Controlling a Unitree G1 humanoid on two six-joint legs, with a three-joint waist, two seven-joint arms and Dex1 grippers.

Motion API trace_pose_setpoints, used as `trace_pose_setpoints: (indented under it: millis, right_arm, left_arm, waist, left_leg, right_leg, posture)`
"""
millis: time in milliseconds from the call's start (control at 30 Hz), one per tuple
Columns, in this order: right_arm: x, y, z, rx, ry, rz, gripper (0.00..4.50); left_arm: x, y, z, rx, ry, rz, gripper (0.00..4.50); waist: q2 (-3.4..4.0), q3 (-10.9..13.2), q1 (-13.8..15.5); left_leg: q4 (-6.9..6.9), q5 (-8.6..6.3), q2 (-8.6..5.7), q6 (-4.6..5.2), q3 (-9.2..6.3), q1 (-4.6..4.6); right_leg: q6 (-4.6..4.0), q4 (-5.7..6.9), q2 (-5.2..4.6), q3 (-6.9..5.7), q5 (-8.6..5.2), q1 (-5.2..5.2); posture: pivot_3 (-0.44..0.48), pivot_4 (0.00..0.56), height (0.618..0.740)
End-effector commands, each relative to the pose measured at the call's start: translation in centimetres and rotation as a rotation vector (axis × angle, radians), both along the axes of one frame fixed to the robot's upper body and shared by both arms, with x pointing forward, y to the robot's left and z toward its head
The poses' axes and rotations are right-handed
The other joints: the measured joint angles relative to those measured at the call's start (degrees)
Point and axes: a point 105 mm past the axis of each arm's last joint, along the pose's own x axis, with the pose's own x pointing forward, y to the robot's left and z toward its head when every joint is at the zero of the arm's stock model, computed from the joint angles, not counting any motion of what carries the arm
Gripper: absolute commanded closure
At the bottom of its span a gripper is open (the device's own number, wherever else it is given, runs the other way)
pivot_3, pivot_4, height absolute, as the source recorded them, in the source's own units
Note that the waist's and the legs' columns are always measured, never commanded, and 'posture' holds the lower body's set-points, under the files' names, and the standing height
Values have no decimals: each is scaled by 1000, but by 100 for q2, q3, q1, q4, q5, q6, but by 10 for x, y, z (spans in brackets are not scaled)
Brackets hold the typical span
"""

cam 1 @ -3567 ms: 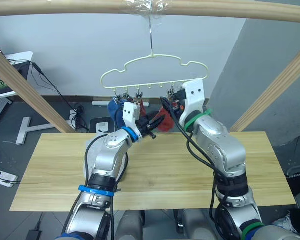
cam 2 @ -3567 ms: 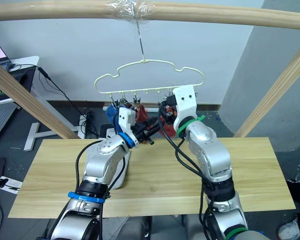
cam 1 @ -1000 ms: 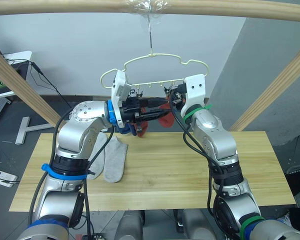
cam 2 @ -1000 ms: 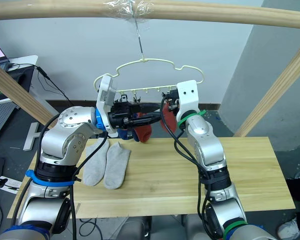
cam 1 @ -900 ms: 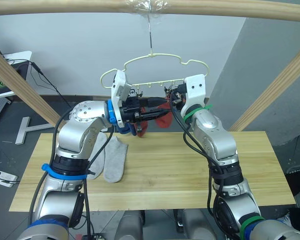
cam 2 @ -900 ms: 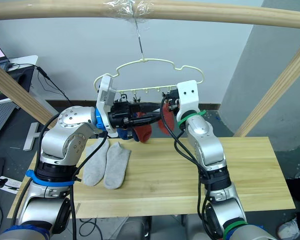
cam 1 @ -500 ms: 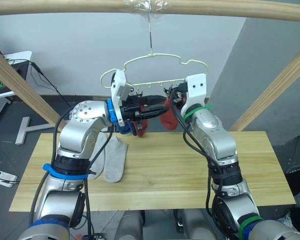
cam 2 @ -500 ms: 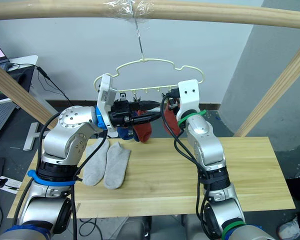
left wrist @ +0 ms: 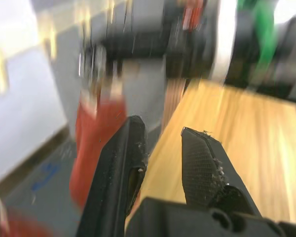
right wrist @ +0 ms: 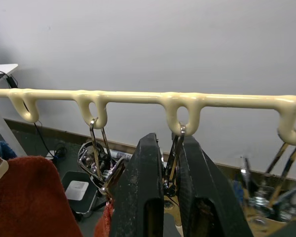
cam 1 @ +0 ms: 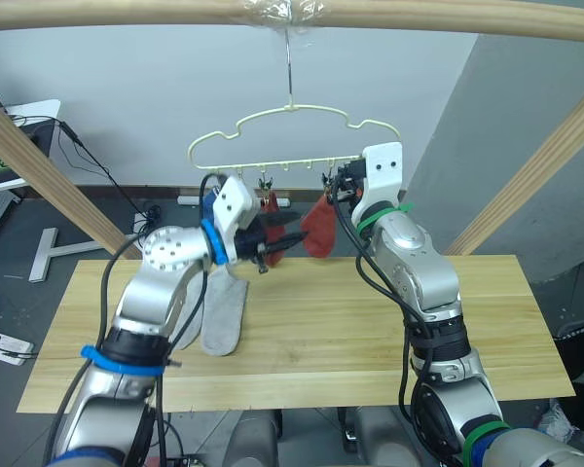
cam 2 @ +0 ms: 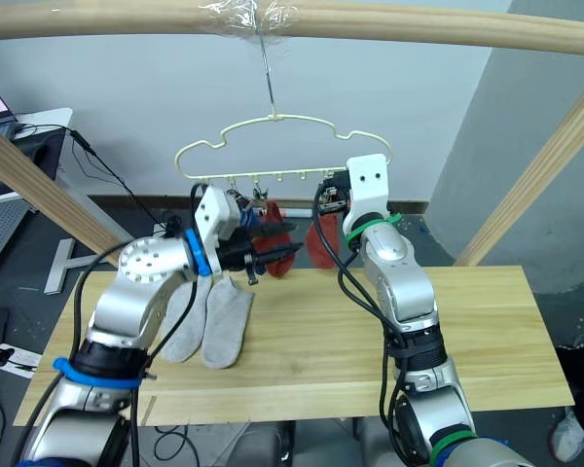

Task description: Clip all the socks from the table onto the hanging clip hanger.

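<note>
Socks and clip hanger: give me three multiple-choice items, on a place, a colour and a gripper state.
1. Where are the two light grey knit socks? A) floor B) light wooden table C) shelf
2. Colour of the sock hanging from the pale yellow wire clip hanger beside the right gripper? A) rust red B) grey C) green
3. The right gripper is: A) wide open B) holding a sock C) shut on a grey metal clip
B: they lie flat on the planks. A: red knit hangs there. C: its fingers pinch the clip.
</note>
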Motion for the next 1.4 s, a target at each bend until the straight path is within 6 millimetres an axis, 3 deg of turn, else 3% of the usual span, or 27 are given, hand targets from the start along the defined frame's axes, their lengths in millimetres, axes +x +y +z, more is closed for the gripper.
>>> trace_pose_setpoints:
  millis: [33,133,233,500,700,833,967,1267,1367,1400]
  right_arm:
    - [-4,3,19,28,-67,22,4459]
    - [-4,4,19,27,-66,25,4459]
    - [-5,4,18,24,-63,28,4459]
    - [-6,6,18,19,-59,34,4459]
    - [-6,5,17,21,-56,31,4459]
    - [-6,5,18,23,-56,29,4459]
    - [-6,5,18,24,-54,27,4459]
    - [-7,5,17,26,-50,24,4459]
    - [-7,5,17,26,-50,25,4459]
    - [-7,5,17,26,-50,25,4459]
  left_arm:
    - [-1,23,-23,59,10,126,1859]
    - [-1,43,-46,91,23,200,978]
    - [18,77,-71,117,59,392,70]
    - [23,110,-108,150,190,481,0]
    - [22,124,-131,210,255,529,0]
    - [17,122,-145,218,320,513,0]
    - [5,124,-161,249,385,484,854]
    - [-8,129,-169,235,440,467,3557]
    - [-13,101,-157,140,463,319,4449]
    - [-14,90,-151,101,471,264,4500]
  waist:
    - [0,0,4]
    - [1,0,8]
    - [1,0,30]
    - [0,0,20]
    - [0,-1,9]
    - [0,-1,8]
    - [0,-1,6]
    - [1,-2,-27]
    - [1,-1,-39]
    - [1,-1,-41]
  left_leg:
    - [1,0,0,0,-1,0]
    - [0,0,1,0,0,2]
    - [2,0,1,0,-7,1]
    - [8,1,-3,2,-4,2]
    - [10,1,-2,2,-4,3]
    - [10,1,-2,2,-4,3]
    - [10,2,-3,2,-2,6]
    - [8,2,6,3,8,38]
    - [7,4,10,5,10,46]
    - [7,4,10,6,10,46]
  right_leg:
    - [0,1,0,-1,0,0]
    - [0,4,-1,0,0,0]
    - [-4,9,0,-10,2,0]
    - [-6,30,-2,-8,3,-5]
    - [-6,38,-1,-7,3,-8]
    - [-6,40,-1,-8,3,-8]
    - [-6,43,-1,-5,3,-7]
    - [-6,68,-3,5,3,3]
    - [-7,77,-1,7,2,5]
    - [-8,78,-1,6,2,5]
  posture:
    - [-31,230,720]
    - [-28,232,720]
    - [-26,233,720]
    - [-40,237,720]
    - [-40,237,720]
    - [-42,242,720]
    - [-45,245,720]
    - [-48,246,720]
    - [-50,248,720]
    - [-50,248,720]
